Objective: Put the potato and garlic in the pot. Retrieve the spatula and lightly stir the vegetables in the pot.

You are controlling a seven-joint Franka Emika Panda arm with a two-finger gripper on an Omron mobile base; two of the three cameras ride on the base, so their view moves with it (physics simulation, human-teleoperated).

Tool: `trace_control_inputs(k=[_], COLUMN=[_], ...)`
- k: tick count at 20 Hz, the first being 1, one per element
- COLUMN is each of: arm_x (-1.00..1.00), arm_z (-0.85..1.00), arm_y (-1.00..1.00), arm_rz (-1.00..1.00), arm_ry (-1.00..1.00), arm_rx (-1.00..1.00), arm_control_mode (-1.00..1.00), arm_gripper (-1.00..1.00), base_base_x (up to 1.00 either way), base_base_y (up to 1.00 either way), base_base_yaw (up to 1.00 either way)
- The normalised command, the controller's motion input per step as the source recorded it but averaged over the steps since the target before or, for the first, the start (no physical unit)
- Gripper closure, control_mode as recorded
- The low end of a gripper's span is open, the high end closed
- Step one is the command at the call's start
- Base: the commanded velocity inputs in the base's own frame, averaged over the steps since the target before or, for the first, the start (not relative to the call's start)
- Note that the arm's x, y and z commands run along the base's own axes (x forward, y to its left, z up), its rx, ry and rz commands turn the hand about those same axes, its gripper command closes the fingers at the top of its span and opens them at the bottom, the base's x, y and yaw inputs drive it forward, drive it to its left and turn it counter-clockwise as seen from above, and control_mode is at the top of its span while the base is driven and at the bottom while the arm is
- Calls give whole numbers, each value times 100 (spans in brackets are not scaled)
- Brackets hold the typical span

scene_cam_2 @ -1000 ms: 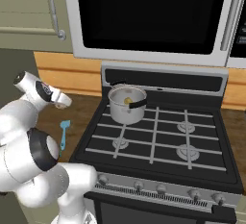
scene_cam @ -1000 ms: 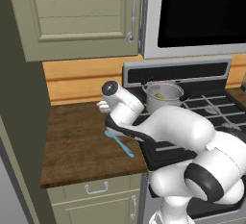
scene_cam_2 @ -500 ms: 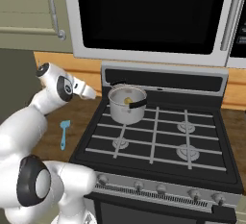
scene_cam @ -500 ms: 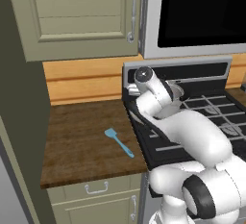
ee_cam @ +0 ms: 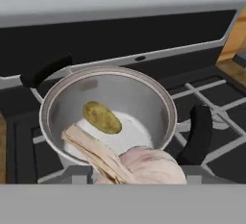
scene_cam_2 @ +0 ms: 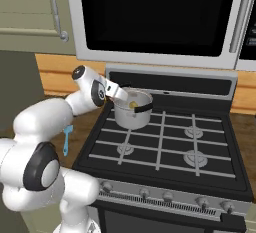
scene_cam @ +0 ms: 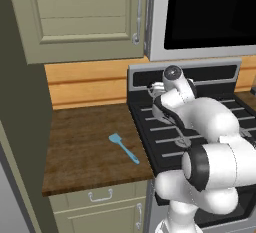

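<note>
The steel pot (scene_cam_2: pixel 132 117) stands on the stove's back left burner. The yellowish-tan potato (ee_cam: pixel 102 117) lies on the pot's bottom and peeks over the rim (scene_cam_2: pixel 133 105) in the right base view. My gripper (scene_cam_2: pixel 124 96) hovers at the pot's near-left rim (ee_cam: pixel 48 107). It is shut on the pale garlic (ee_cam: pixel 150 166), which hangs just above the pot's near edge with its papery stem pointing into the pot. The light-blue spatula (scene_cam: pixel 123 147) lies flat on the wooden counter left of the stove, also seen as spatula (scene_cam_2: pixel 67 139) behind my arm.
The black gas stove (scene_cam_2: pixel 165 142) has raised grates and a back panel close behind the pot. A microwave (scene_cam_2: pixel 155 12) hangs low above the stove. The wooden counter (scene_cam: pixel 80 147) lies to the left, with cabinets (scene_cam: pixel 85 17) over it.
My arm has swung right from above the counter to the pot, carrying the garlic. The spatula has stayed in place on the counter.
</note>
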Motion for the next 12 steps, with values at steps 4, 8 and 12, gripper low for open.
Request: trace_control_inputs(k=[4,8,12], arm_x=[62,43,48], arm_z=[-34,-46,-37], arm_y=[-48,-22,-10], arm_rz=[0,0,0], arm_ry=[0,0,0], arm_rx=[0,0,0], arm_control_mode=[-100,-100,-100], arm_gripper=[100,100,100], base_base_x=[0,0,0], base_base_y=[0,0,0], base_base_yaw=[0,0,0])
